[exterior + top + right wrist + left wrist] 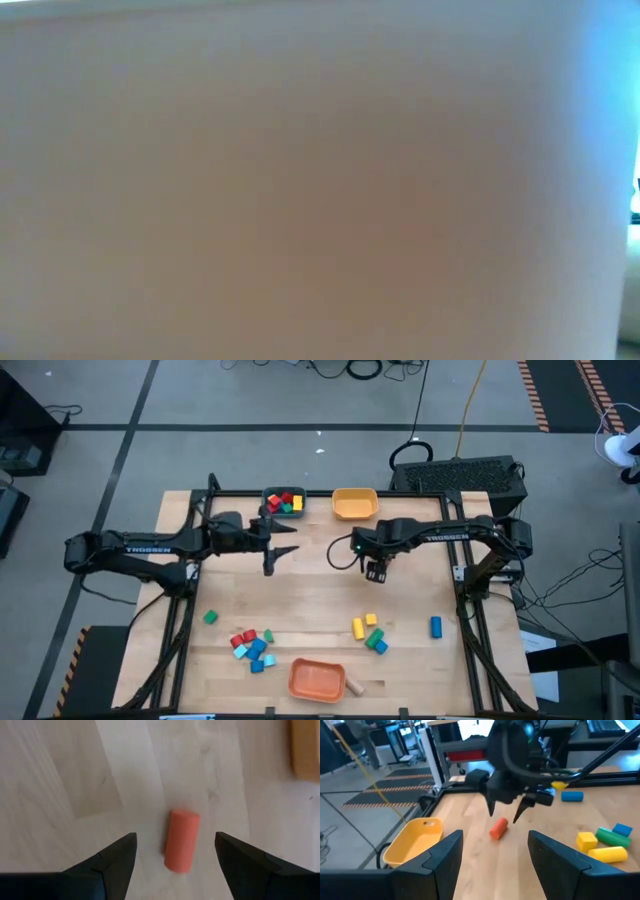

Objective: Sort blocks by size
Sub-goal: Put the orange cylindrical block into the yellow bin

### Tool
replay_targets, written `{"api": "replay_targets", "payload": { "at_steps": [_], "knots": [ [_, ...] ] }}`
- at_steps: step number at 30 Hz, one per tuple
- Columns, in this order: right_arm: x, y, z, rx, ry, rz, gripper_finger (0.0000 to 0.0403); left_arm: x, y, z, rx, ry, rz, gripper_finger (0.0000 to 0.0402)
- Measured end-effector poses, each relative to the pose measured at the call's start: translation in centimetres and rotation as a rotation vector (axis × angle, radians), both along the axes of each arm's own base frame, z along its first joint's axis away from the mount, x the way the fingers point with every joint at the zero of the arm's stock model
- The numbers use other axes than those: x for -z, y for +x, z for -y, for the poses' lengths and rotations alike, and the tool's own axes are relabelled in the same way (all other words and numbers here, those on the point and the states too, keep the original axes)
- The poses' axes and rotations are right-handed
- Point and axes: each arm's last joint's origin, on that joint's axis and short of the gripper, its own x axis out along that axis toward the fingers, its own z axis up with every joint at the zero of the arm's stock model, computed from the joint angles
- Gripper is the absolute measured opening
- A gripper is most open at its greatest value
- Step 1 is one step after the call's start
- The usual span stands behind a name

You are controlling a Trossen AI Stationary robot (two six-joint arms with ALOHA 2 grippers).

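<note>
Right hand point(375, 572) hangs over mid-bench point(300, 610), fingers spread, directly above an orange cylinder block point(182, 840) lying flat (not touching it). Left hand point(283, 546) waits near the teal bowl point(283, 503) holding red, yellow and green blocks, fingers apart, empty. Other blocks sit in clusters point(252, 645) point(370, 632) near the orange bowl point(317, 680). Yellow bowl point(354, 504) is at the far edge.

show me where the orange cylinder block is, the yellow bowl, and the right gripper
orange cylinder block point(181, 840): right wrist view, middle of its curved side, lying on the wood.
yellow bowl point(412, 842): left wrist view, inner wall near the rim.
right gripper point(504, 813): left wrist view, midway between its open fingertips, above the block.
</note>
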Motion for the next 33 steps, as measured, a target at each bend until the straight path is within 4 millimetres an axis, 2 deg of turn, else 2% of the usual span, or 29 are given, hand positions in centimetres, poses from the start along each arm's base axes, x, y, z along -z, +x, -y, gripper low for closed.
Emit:
{"api": "replay_targets", "payload": {
  "at_steps": [10, 14, 26, 33],
  "knots": [
    [0.3, -0.9, 0.4, -0.033, 0.035, -0.078, 0.0255, 0.6, 0.1, 0.6, 0.013, -0.013, -0.053, 0.0226],
    [1.0, -2.1, 0.4, -0.031, 0.043, -0.096, 0.0255, 0.7, 0.1, 0.6, 0.003, -0.038, -0.067, 0.0226],
    [2.1, -7.3, 0.0, 0.081, 0.059, 0.103, 0.0255, 0.7, 0.1, 0.5, 0.000, -0.038, -0.060, 0.0226],
    [3.3, -8.8, -0.3, 0.137, 0.063, 0.183, 0.0255, 1.7, 1.4, 0.3, -0.003, -0.048, -0.059, 0.0226]
  ]
}}
